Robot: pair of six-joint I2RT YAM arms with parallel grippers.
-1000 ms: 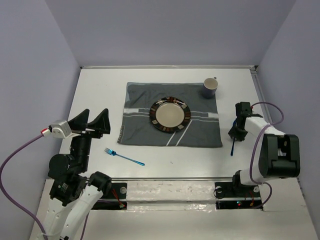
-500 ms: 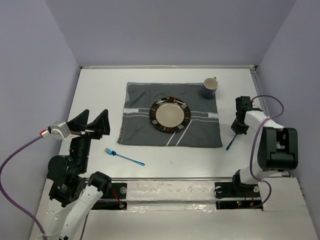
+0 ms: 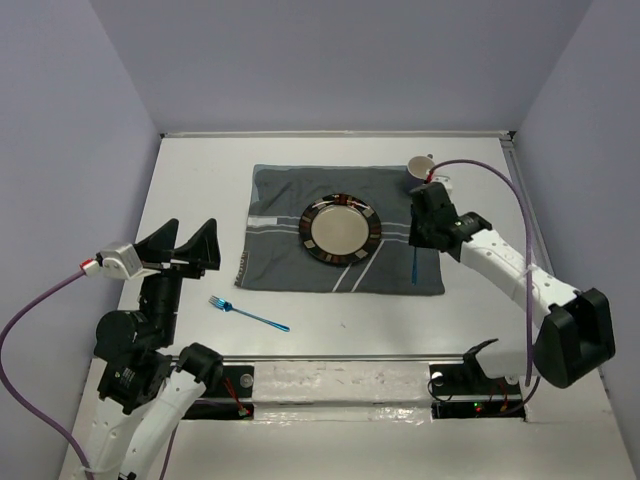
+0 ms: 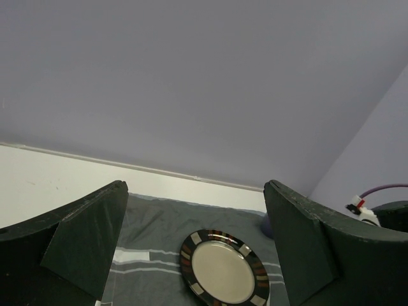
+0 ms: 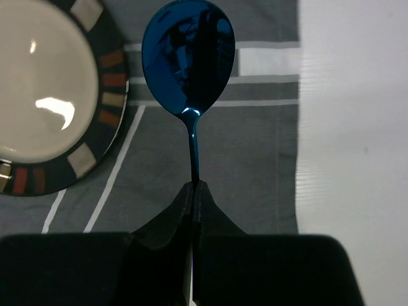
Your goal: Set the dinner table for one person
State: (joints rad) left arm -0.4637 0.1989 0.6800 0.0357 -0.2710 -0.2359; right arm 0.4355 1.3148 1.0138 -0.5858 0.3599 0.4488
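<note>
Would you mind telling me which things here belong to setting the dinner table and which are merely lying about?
Belong: dinner table, grey striped cloth, plate, mug, blue fork, blue spoon held in the right gripper.
Merely there: lavender wall panels, purple cable.

The spoon [image 5: 189,64] is polished blue metal, its bowl mirror-bright (dark shapes reflect in it). The fork [image 3: 248,313] has the same blue metallic sheen. The plate [image 5: 38,95] looks glazed and glossy, with white glints. The cloth [image 3: 290,250] is matt woven fabric, slightly rumpled. The table [image 3: 330,310] is smooth, matt white.
</note>
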